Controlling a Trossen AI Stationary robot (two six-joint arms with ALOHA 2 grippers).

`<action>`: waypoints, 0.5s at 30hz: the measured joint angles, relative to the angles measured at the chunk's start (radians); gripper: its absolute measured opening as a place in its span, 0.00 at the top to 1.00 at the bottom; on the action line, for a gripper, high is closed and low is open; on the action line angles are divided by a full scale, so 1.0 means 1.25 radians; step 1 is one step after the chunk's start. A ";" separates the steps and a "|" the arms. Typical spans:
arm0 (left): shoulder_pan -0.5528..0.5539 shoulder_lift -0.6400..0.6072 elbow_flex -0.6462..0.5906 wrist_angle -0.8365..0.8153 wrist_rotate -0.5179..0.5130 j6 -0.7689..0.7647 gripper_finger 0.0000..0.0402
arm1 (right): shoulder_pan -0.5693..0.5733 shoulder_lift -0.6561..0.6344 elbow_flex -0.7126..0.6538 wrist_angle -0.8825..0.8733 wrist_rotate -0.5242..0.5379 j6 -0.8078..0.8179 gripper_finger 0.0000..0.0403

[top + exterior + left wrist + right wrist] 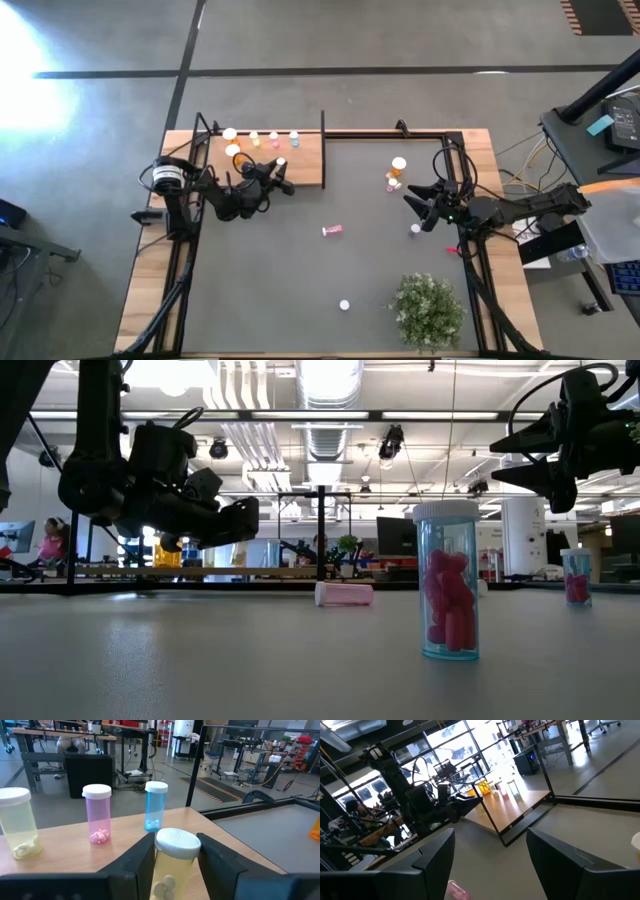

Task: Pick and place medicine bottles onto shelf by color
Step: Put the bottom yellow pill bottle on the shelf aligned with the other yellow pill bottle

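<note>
My left gripper reaches level over the near right part of the wooden shelf and is shut on a pale yellow, white-capped medicine bottle. Behind it on the shelf stand a yellow bottle, a pink bottle and a blue bottle, with orange ones farther left. My right gripper hangs open above the table's right side, with nothing between its fingers. A pink bottle lies on its side at mid-table. My left gripper pinches the yellow bottle's body just under the white cap, one finger on each side. The fingers come in level from the table's left side. The bottle stands upright between them; its base is hidden by the gripper.
An orange bottle stands at the far right. A blue-tinted bottle with pink pills stands near the front edge, and another stands below my right gripper. A green plant fills the near right corner. A thin black post rises at the shelf's far right corner.
</note>
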 joint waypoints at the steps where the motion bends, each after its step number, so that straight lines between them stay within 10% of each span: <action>1: 0.000 0.000 0.000 0.000 0.000 0.000 0.69 | 0.000 0.000 0.000 0.000 0.000 0.000 0.41; 15: 0.000 -0.001 0.000 0.000 0.009 0.006 0.69 | 0.000 0.000 0.000 0.000 0.000 0.000 0.41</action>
